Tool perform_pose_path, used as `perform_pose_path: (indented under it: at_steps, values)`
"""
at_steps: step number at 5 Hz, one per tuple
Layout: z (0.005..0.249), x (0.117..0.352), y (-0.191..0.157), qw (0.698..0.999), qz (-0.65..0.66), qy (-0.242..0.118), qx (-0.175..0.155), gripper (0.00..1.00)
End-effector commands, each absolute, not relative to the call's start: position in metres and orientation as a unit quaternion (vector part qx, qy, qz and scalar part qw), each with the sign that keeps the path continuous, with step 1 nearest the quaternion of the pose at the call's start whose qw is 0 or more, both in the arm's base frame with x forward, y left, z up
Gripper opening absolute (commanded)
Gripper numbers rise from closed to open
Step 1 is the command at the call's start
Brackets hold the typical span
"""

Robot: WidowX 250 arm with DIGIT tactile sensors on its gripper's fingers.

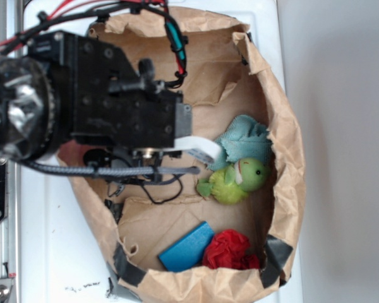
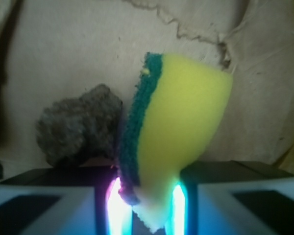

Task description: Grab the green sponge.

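Although the exterior view shows plenty, it hides what matters: the black arm fills the left of the picture over a brown paper bag point(image 1: 284, 126) lying open on the white table point(image 1: 57, 252), and inside the bag lie a teal cloth point(image 1: 246, 139), a lime-green plush toy point(image 1: 237, 180), a blue block point(image 1: 186, 247) and a red scrubber point(image 1: 230, 249), while the green sponge and the fingertips cannot be made out there. From the wrist view the relation is plain: the green sponge point(image 2: 179, 137) stands between the two fingers point(image 2: 49, 203), its narrow lower end pinched in the gap, its long axis running up and away from them, dark green scouring face to the left and yellow foam to the right. So the fingers are clamped on it, seemingly low on the wedge. A grey lump point(image 2: 78, 127) sits behind against the paper. By my judgement the grab is made, and the thin hold near the tip could slip.
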State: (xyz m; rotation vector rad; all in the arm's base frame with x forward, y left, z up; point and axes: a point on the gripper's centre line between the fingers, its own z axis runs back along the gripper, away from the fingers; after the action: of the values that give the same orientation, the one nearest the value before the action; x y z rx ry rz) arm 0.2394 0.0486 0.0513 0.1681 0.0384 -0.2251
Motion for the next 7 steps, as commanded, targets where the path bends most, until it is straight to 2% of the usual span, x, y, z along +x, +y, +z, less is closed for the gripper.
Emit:
perform_pose_path:
  at_steps: [1,2,4,5,7]
  values:
    - [0.096,0.257,0.066,0.996,-0.058,0.043,0.042,0.00]
    - [0.109,0.256,0.063,0.997,-0.058,0.034,0.023,0.00]
    - [0.128,0.254,0.044,0.997,-0.072,-0.020,-0.008,0.00]
    - [0.141,0.262,0.036,0.996,-0.072,-0.043,-0.033,0.00]
    - [0.149,0.279,0.023,0.996,-0.056,-0.060,-0.024,0.00]
